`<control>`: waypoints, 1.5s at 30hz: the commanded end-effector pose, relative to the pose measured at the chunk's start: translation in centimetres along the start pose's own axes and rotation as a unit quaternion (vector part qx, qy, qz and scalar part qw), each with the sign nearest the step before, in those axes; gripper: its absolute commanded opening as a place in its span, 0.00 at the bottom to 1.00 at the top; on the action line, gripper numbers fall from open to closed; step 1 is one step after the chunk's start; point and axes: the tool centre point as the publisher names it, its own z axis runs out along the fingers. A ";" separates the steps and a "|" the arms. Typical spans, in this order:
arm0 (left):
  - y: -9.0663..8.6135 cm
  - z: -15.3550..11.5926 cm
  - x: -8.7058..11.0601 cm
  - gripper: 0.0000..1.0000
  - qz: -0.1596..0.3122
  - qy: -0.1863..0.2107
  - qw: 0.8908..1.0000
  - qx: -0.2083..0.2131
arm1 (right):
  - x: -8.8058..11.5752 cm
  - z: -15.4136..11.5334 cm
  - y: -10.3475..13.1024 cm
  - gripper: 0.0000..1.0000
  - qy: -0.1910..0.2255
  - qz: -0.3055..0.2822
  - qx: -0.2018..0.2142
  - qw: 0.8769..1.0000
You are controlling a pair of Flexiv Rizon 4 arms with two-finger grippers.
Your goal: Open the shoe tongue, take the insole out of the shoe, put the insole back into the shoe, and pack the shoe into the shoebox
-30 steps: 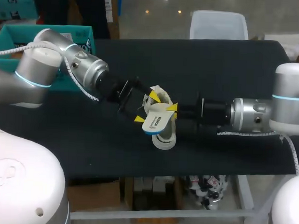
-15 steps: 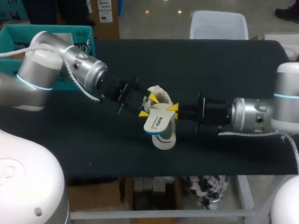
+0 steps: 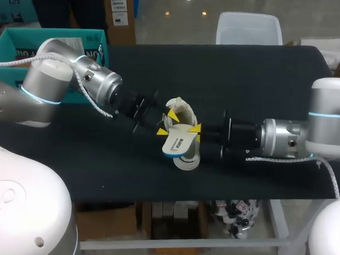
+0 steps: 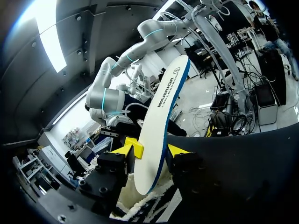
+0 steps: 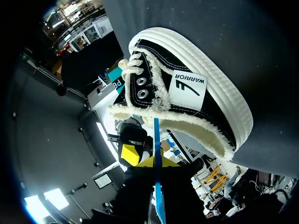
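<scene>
A black-and-white shoe [image 3: 186, 112] lies on the dark table, its fleecy opening [image 5: 140, 114] facing the grippers. The white insole [image 3: 177, 143] with a blue edge is held up over the shoe. My left gripper [image 3: 166, 122] comes in from the left, and its yellow fingertips [image 4: 127, 149] stand part open on both sides of the insole [image 4: 161, 116]. My right gripper [image 3: 195, 128] comes in from the right, shut on the insole's thin blue edge [image 5: 156, 140]. In the right wrist view the shoe [image 5: 187, 88] lies just ahead of the right gripper [image 5: 156, 163]. The shoe's fleecy rim [image 4: 140, 205] shows under the left gripper [image 4: 152, 150].
A teal shoebox [image 3: 27, 42] stands open at the back left of the table, behind my left arm. Bare dark tabletop [image 3: 262, 81] stretches to the right and behind the shoe.
The left gripper's fingers have closed partway around the insole. The insole and the right gripper have shifted slightly toward the table's front.
</scene>
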 end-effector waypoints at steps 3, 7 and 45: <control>0.6 0.5 0.9 0.45 -0.007 -0.003 1.000 0.001 | -1.0 0.1 0.5 0.00 0.005 0.005 0.002 1.000; 0.8 0.9 1.0 0.45 -0.011 -0.001 1.000 0.002 | -1.3 -0.2 0.9 0.00 0.011 0.007 0.001 1.000; 4.5 1.6 0.2 0.32 -0.047 0.005 0.999 -0.017 | -1.1 -0.6 3.6 0.00 0.020 0.031 0.005 0.999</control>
